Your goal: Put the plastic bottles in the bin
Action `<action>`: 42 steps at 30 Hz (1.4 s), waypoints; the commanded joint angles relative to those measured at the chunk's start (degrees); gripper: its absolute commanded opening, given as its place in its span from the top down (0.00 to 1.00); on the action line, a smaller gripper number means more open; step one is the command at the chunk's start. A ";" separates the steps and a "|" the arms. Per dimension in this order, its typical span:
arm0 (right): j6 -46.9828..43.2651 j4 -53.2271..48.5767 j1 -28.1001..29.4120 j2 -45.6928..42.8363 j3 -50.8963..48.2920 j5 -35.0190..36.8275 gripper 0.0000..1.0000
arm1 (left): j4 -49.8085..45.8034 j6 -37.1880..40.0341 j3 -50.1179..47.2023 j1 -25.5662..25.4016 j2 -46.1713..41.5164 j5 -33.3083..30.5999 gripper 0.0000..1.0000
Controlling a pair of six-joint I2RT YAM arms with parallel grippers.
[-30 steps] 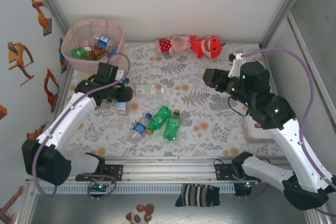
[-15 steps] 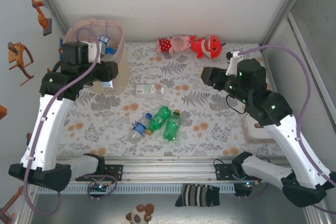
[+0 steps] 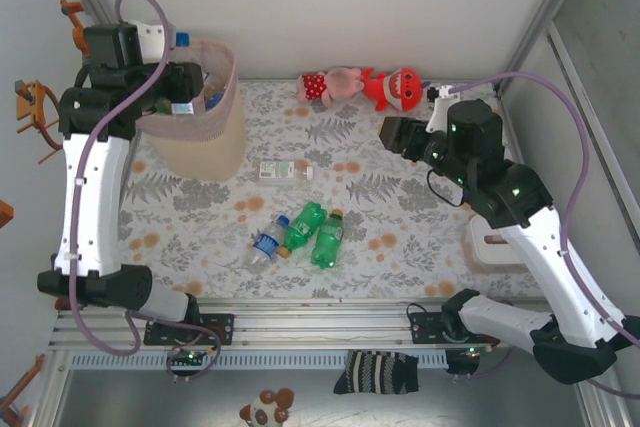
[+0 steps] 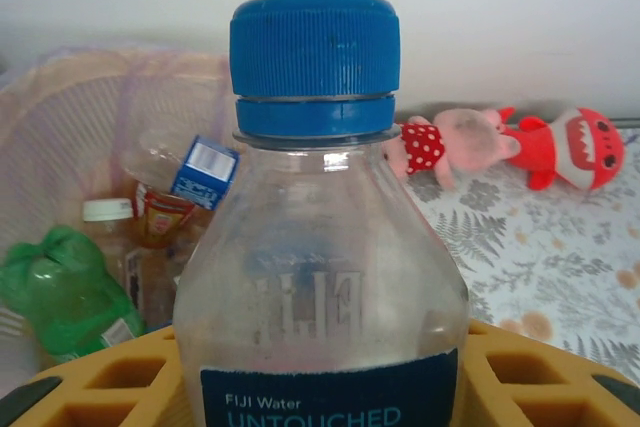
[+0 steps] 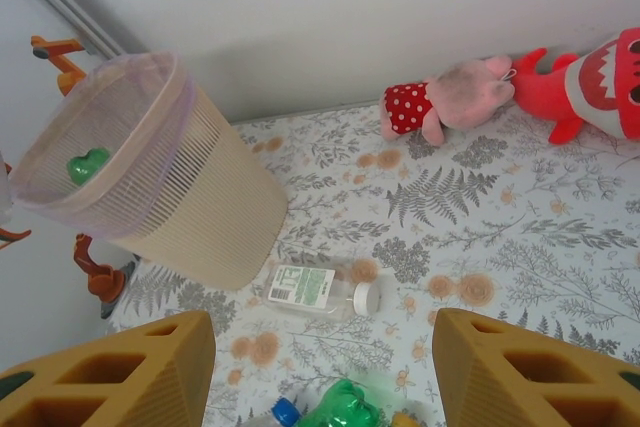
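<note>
We saw left claw (image 3: 178, 97) closed around Fiji water bottle (image 4: 320, 247), blue cap up, at rim of pink bin (image 3: 210, 142) in far left corner, close to side wall. Right claw (image 5: 322, 367) stood open, holding nothing, above bare mat (image 3: 380, 209). Left wrist view looked inside bin: crushed green bottle (image 4: 60, 292). Top view gave four loose bottles (image 3: 303, 227) mid-mat, plush toys (image 3: 393, 89) at back edge.

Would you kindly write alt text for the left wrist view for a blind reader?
A clear, blue-capped water bottle stands close up, held between yellow jaws. Behind it, the pink bin holds other bottles; two plush toys lie right.
</note>
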 commanded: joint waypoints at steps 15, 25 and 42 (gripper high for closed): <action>-1.69 -0.06 0.15 1.13 3.32 1.75 0.41 | -6.14 3.92 11.03 5.40 20.19 14.19 0.51; -1.33 -0.30 0.14 -0.14 2.12 2.24 0.41 | -7.77 5.69 6.86 5.41 26.67 17.35 0.51; -1.34 -0.23 0.10 -3.14 -0.02 3.81 0.41 | -2.85 2.32 5.15 5.86 24.23 16.21 0.36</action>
